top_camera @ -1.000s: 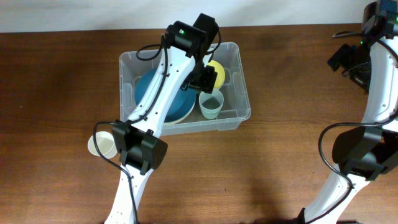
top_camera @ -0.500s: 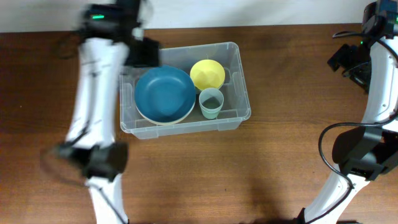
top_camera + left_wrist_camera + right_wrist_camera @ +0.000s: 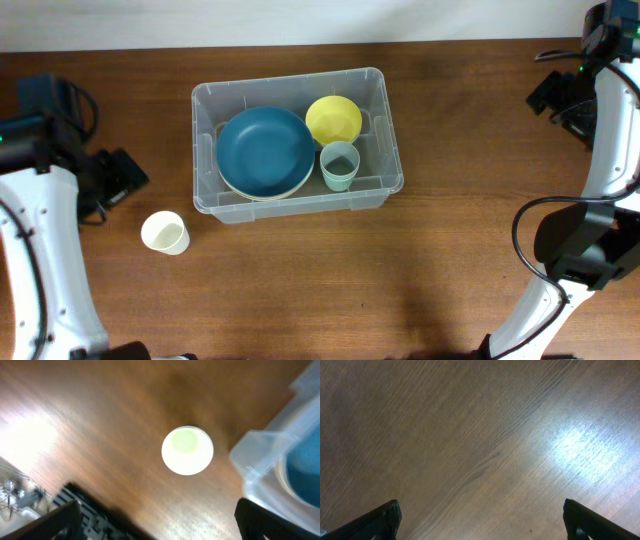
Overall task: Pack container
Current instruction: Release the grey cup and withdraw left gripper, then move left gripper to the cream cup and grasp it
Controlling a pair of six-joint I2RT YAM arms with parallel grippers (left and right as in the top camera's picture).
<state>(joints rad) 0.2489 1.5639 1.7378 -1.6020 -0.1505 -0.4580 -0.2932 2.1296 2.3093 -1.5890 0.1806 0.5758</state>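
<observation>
The container point(image 3: 378, 82) is a large clear plastic bin at the table's middle. It holds a blue plate point(image 3: 265, 150) on a cream plate, a yellow bowl point(image 3: 334, 119) and a pale green cup point(image 3: 340, 166). A white cup point(image 3: 165, 233) stands upright on the table off the bin's front left corner; it also shows in the left wrist view point(image 3: 187, 450), next to the bin's corner point(image 3: 260, 460). My left gripper point(image 3: 120, 178) is open and empty, left of the bin and high above the table. My right gripper point(image 3: 560, 95) is open and empty at the far right.
The brown wooden table point(image 3: 450, 250) runs to a white wall at the back. The right wrist view shows only bare wood point(image 3: 480, 435). A dark grid-like object point(image 3: 85, 510) lies at the left wrist view's lower left edge.
My left arm has swung out of the container and far to the left, leaving the yellow bowl in the bin. It now is high above the table. The right arm has not moved.
</observation>
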